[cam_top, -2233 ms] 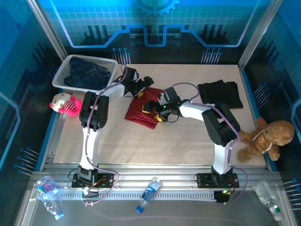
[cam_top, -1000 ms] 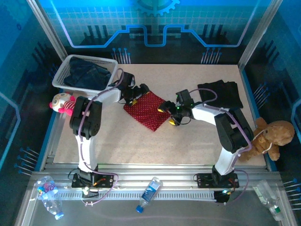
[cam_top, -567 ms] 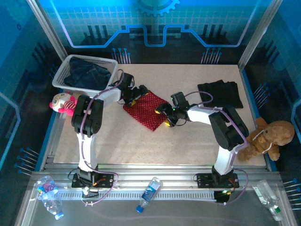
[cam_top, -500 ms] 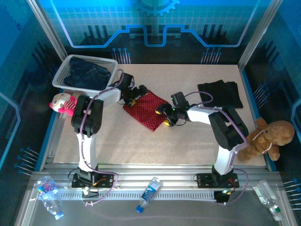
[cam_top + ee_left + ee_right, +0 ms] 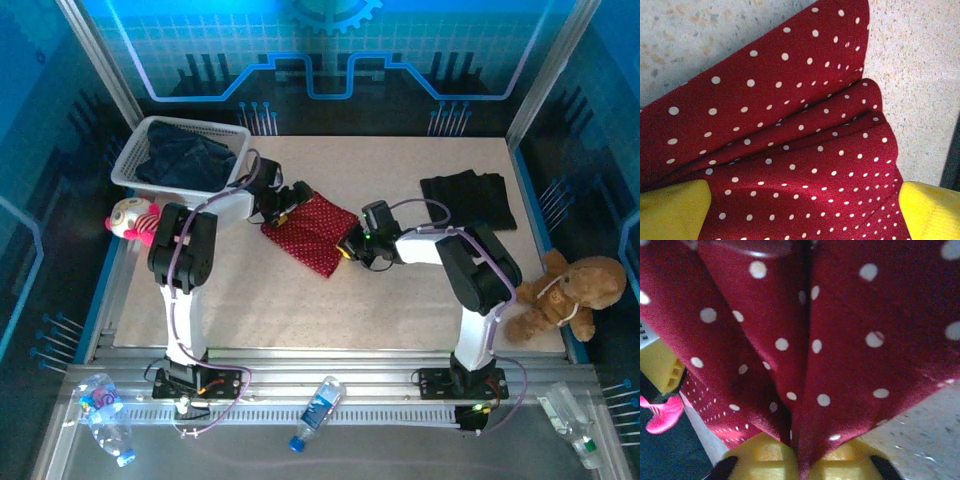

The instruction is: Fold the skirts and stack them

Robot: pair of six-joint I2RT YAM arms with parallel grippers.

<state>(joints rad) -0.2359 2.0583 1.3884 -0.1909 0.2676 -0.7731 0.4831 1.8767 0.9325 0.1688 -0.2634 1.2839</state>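
Both arms stretch low over the table point(image 5: 400, 300): the left gripper point(image 5: 288, 200) straddles the red polka-dot skirt point(image 5: 315, 232) with jaws spread wide, while the right gripper point(image 5: 350, 247) pinches its opposite edge.

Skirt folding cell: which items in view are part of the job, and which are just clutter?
Job:
red dotted skirt
black skirt
dark blue denim

Clutter:
white basket around the denim
pink plush toy
brown teddy bear
plastic bottles

A robot lab cell: aluminium-framed table point(image 5: 385, 305) enclosed by blue printed backdrop point(image 5: 420, 40).
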